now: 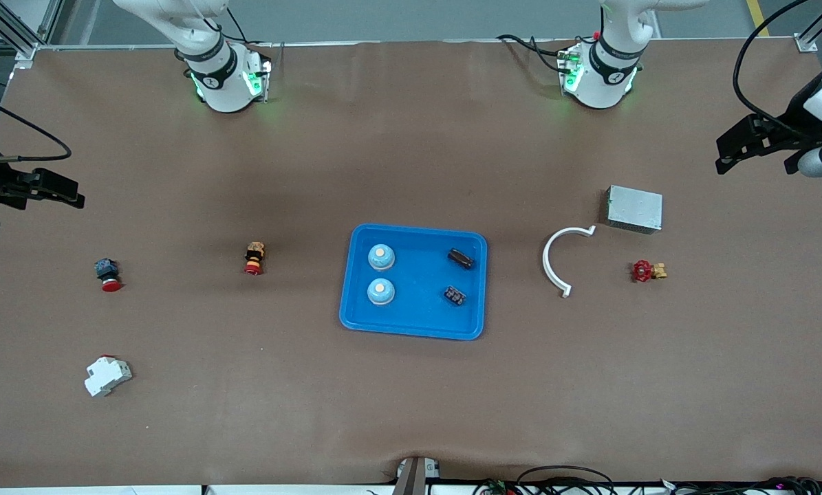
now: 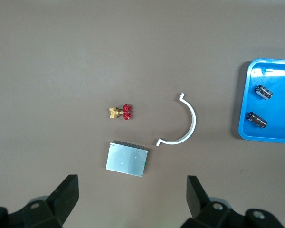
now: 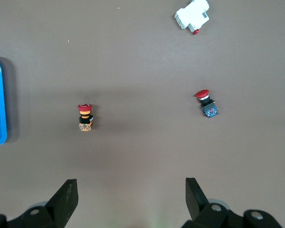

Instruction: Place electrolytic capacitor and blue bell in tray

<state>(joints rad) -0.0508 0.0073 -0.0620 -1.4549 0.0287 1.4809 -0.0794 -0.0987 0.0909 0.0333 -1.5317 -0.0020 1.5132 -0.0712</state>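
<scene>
Brown matting (image 1: 411, 399) is covering the whole worktable, and the blue tray (image 1: 411, 328) is sitting near its middle.

Task status: 2 blue bells are lying in the tray at the end toward the right arm, one (image 1: 381, 256) farther from the front camera and one (image 1: 380, 291) nearer. 2 dark cylindrical capacitors are lying at the tray's other end, one (image 1: 460, 258) farther from the camera and one (image 1: 455, 296) nearer. Judged from this, the placing appears complete, with nothing of the task's kind showing outside the tray.

Both arms are waiting, withdrawn to the table's ends. The left gripper (image 2: 133, 202) is hovering over bare mat near a grey metal box (image 1: 634, 209), fingers spread wide and holding nothing. The right gripper (image 3: 130, 202) is hovering over bare mat at its own end, fingers likewise spread and empty.

Items not being handled: a white curved bracket (image 1: 555, 261), a red-handled brass valve (image 1: 648, 271), 2 red push-button switches (image 1: 254, 258) (image 1: 107, 274) and a white breaker (image 1: 107, 375).

Limits of view: capacitor markings are too small to read. Each wrist view is cutting the tray at the frame edge, and the front view is cropping both grippers at its sides.
</scene>
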